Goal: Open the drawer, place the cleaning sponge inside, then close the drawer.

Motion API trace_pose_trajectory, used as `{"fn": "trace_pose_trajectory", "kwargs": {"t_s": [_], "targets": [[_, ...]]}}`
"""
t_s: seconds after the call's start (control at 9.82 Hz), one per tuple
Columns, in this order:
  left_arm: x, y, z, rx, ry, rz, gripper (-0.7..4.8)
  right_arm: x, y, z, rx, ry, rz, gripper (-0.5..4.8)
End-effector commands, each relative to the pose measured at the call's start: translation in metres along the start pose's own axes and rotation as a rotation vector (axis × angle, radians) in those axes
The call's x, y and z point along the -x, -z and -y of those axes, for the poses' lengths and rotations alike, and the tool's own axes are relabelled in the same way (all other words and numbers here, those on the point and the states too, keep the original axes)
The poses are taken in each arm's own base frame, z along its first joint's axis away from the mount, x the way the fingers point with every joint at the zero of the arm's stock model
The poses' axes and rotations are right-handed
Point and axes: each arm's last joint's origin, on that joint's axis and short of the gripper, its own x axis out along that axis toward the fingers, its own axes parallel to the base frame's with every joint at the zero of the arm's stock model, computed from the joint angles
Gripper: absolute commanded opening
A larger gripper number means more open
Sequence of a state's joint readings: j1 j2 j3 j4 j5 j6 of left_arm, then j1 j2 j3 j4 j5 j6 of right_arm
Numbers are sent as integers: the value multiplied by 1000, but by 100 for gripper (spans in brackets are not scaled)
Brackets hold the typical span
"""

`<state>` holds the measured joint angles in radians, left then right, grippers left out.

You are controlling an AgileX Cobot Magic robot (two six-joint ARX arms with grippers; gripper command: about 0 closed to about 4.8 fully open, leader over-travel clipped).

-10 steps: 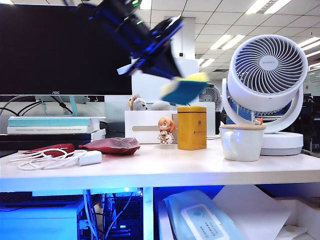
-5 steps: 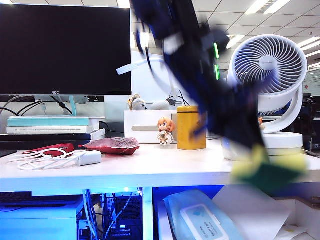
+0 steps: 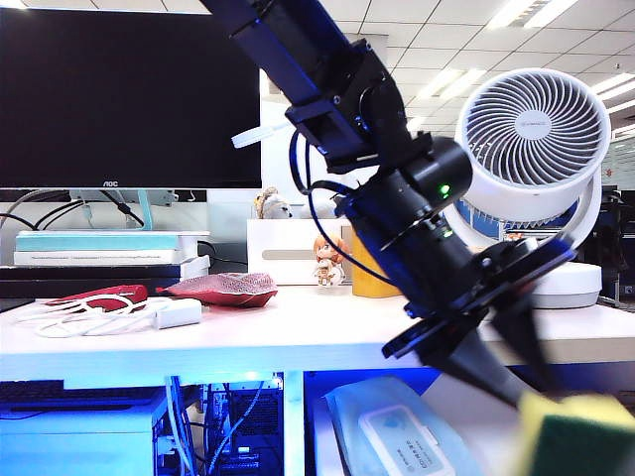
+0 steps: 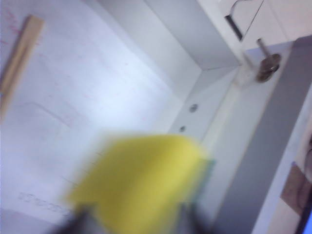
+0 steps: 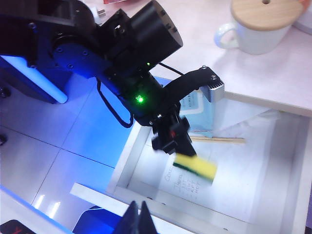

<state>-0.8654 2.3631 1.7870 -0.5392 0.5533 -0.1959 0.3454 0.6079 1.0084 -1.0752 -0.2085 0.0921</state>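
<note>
The drawer (image 5: 130,163) stands pulled out below the desk edge, and its white inner wall (image 4: 170,44) fills the left wrist view. My left gripper (image 5: 171,141) hangs over its inside with the jaws spread, one dark finger (image 4: 73,226) on each side of the cleaning sponge. The cleaning sponge (image 5: 195,167), yellow with a green layer, is blurred and sits just past the fingertips above the paper on the drawer floor; I cannot tell whether it still touches them. It also shows as the sponge (image 3: 580,436) and the sponge (image 4: 141,180). My right gripper (image 5: 139,215) is shut and empty, outside the drawer front.
In the drawer lie a paper sheet (image 5: 229,165), a wooden stick (image 5: 219,140) and a pack of wipes (image 5: 197,109). On the desk stand a white mug with a wooden lid (image 5: 263,24), a white fan (image 3: 536,129), a yellow tin (image 3: 369,283) and a monitor (image 3: 119,94).
The left arm swung from high above the desk down and to the right, carrying the sponge below the desk edge. Its jaws have spread apart.
</note>
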Motion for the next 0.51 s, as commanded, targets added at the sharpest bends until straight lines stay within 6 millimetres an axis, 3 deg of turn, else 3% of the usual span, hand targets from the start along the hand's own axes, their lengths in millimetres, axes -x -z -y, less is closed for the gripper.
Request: {"fn": "trace_pose_trajectory", "kwargs": {"t_s": [0.1, 0.31, 0.41, 0.51], "targets": [[0, -1, 6, 10, 17, 3, 371, 2, -2, 0, 3, 6, 17, -6], [1, -1, 7, 9, 18, 5, 371, 2, -2, 0, 3, 6, 14, -6], [9, -4, 13, -4, 20, 23, 192, 2, -2, 0, 3, 7, 14, -6], [16, -7, 17, -17, 21, 43, 81, 2, -2, 0, 3, 8, 13, -6]]}}
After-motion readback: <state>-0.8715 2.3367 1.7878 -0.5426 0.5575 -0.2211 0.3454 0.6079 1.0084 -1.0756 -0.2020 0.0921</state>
